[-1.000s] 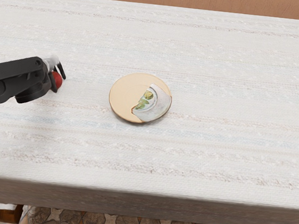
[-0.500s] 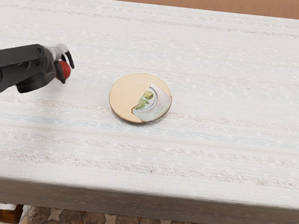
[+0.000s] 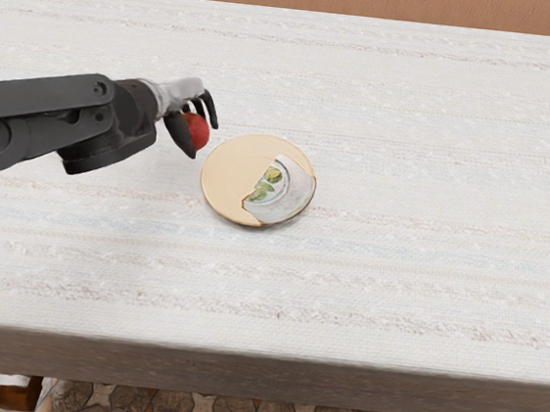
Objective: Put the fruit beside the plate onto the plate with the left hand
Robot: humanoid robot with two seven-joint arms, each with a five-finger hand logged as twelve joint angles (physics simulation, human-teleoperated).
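Observation:
A small red fruit (image 3: 198, 130) is held in my left hand (image 3: 190, 118), whose dark fingers are curled around it. The arm comes in from the picture's left edge. The hand and fruit hover just left of the plate (image 3: 234, 177), a round tan plate with a green-and-white pattern on its right half, lying near the middle of the table. The fruit sits close to the plate's upper-left rim, not over its centre. Part of the fruit is hidden by the fingers. The right arm does not show.
The table (image 3: 395, 278) is covered with a pale striped cloth. Its front edge runs along the bottom of the view, with a tiled floor below. A brown wall stands behind the far edge.
My left hand has carried the red fruit to the right, from the table's left side to just beside the plate's left rim. The plate has stayed put.

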